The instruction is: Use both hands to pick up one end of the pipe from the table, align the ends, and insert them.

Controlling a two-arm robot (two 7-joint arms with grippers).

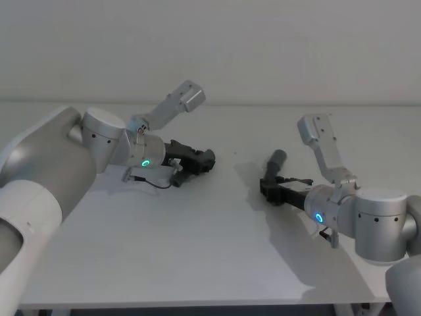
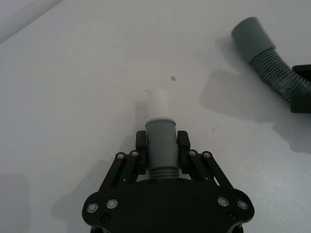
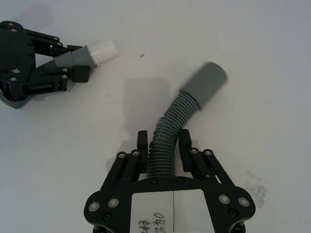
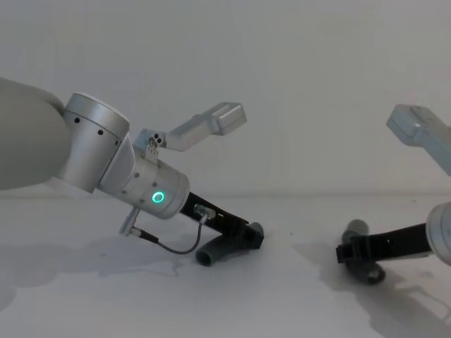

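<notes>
a: where were the two pipe pieces?
b: the tipped piece was clamped in the left gripper, low over the table, with its whitish tip sticking out past the fingers. the ribbed piece was pinched in the right gripper, with its grey cuff free ahead.
a: any writing?
b: a white label on the right gripper had handwriting, cut off and unreadable.
a: and the surface?
b: matte white, with a grey smudge and a pale wall behind.
a: room to move?
b: bare table lay between tip and cuff, which were well apart.
</notes>
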